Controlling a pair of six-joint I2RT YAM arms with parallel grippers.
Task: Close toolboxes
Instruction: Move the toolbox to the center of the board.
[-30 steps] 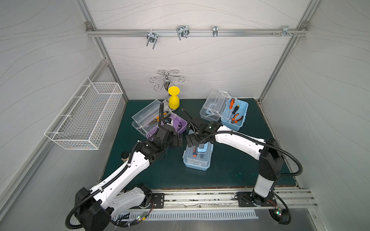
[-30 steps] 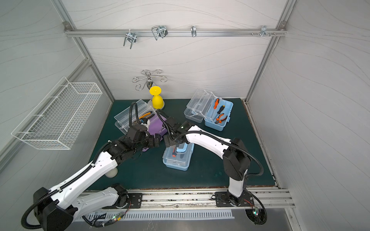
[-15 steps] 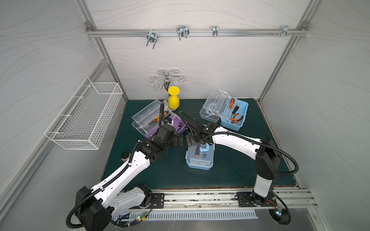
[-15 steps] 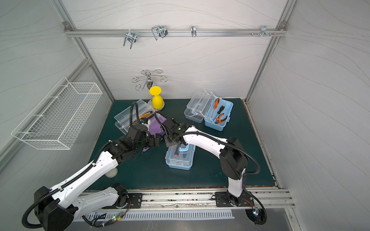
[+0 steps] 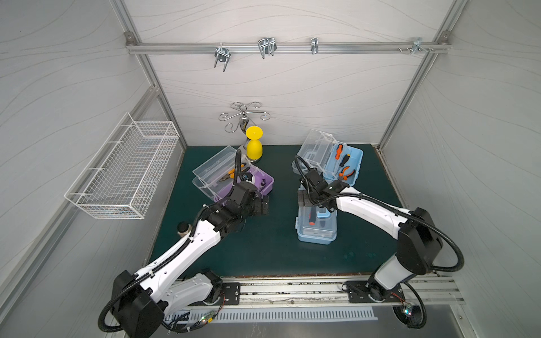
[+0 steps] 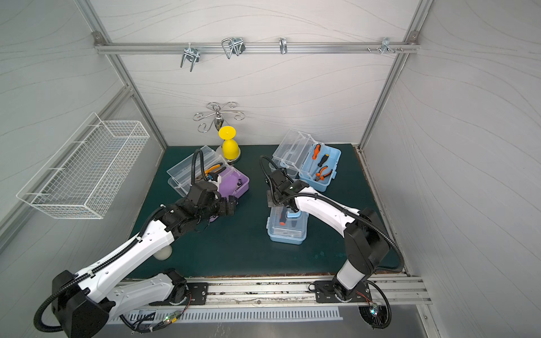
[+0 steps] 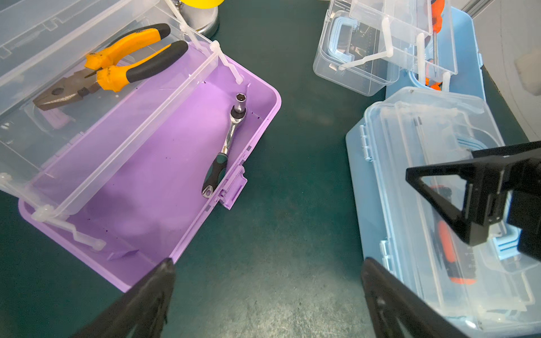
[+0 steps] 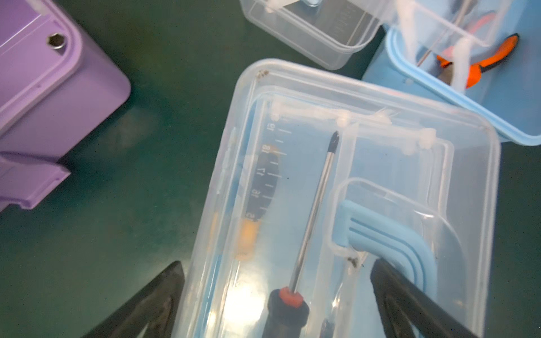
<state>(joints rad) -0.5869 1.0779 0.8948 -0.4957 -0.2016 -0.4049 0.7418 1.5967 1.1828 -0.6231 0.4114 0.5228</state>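
A purple toolbox [image 5: 265, 183] [image 6: 234, 183] [image 7: 164, 164] stands open at the back left, its clear lid and tray swung back. At the back right a light blue toolbox [image 5: 348, 166] [image 6: 328, 166] is open too. A second light blue toolbox [image 5: 316, 231] [image 6: 288, 231] [image 7: 409, 181] [image 8: 366, 164] sits nearer, its clear lid down. My left gripper [image 5: 265, 204] [image 6: 231, 206] [image 7: 268, 263] is open over bare mat between the purple and near blue boxes. My right gripper [image 5: 304, 197] [image 6: 270, 199] [image 8: 276, 264] is open over the near box's lid, one finger beside its wall, one by the blue handle [image 8: 389, 234].
Pliers [image 7: 117, 64] lie in the purple box's tray and a ratchet wrench [image 7: 228, 140] in its base. A yellow cup [image 5: 254, 146] sits upturned on a metal stand at the back. A white wire basket [image 5: 126, 172] hangs on the left wall.
The near light blue toolbox has slid to the right and turned straighter, and my right gripper has moved right along with it. The left arm has hardly moved.
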